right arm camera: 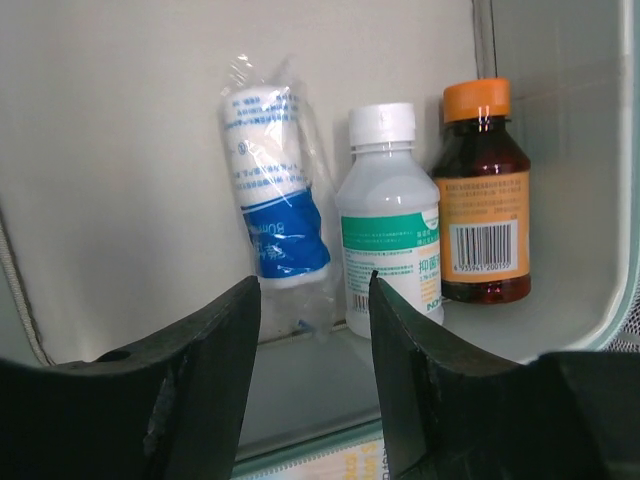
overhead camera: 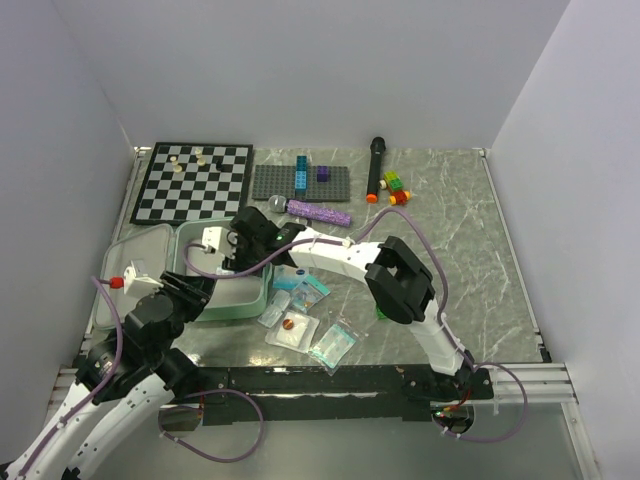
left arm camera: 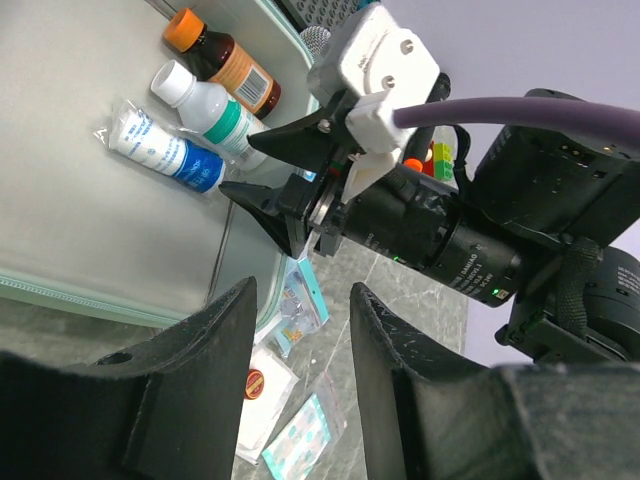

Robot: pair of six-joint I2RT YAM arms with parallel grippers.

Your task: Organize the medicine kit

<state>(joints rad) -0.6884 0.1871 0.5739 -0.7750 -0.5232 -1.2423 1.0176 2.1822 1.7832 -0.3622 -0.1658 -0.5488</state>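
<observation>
Medicine kit (overhead camera: pixel 140 250) open, long axis front-back; left end effector (left arm camera: pixel 302 290), right end effector (right arm camera: pixel 312 285) parted, empty.

**A walled-in robot test cell in a lab**

Plain pale walls (overhead camera: pixel 300 70) close off the back and both sides of a grey marble-patterned tabletop (overhead camera: pixel 460 230), making a bare booth rather than a lived-in room. The left arm (overhead camera: pixel 130 370) and the right arm (overhead camera: pixel 405 285), both white-and-black robot arms, rise from the bottom of the overhead view. A black base strip (overhead camera: pixel 320 381) and an aluminium rail (overhead camera: pixel 530 378) run along that edge, and purple cables (overhead camera: pixel 250 440) loop loosely there. The things laid out are mismatched props: a chessboard (overhead camera: pixel 193 183) at upper left, a grey studded plate (overhead camera: pixel 300 184) beside it, and a mint-green medicine kit (overhead camera: pixel 140 255) at left.
</observation>
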